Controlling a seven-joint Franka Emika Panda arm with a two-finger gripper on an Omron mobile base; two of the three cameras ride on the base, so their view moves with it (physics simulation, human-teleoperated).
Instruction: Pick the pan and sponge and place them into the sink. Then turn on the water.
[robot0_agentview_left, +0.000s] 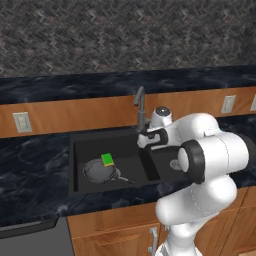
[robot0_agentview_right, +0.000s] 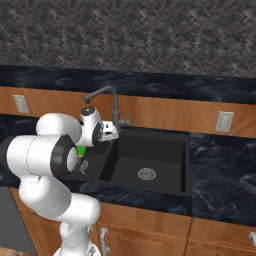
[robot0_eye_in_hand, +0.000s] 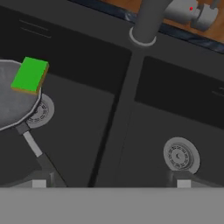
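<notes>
1. The jaws hang above the central divider of the sink. The two small light grey tips stand wide apart, one over each basin, with nothing between them.
2. Straight below the jaws runs the divider of the black rectangular double-basin sink. Each basin has a round silver drain, one to either side of the jaws.
3. Off to one side of the jaws, in the hand view's left basin, lies the round shallow dark grey frying pan, its thin straight handle reaching back toward that side's jaw tip. It lies flat on the basin floor, apparently already delivered.
4. The small bright green rectangular sponge with a yellow side layer rests on the pan's far rim, so both objects appear to be in the sink.
5. Ahead of the jaws, beyond the divider, rises the grey metal faucet, with its side lever just beside it. I judge the jaws are placed here to reach the lever and start the water.
6. The dark marbled table surrounds the sink.
</notes>
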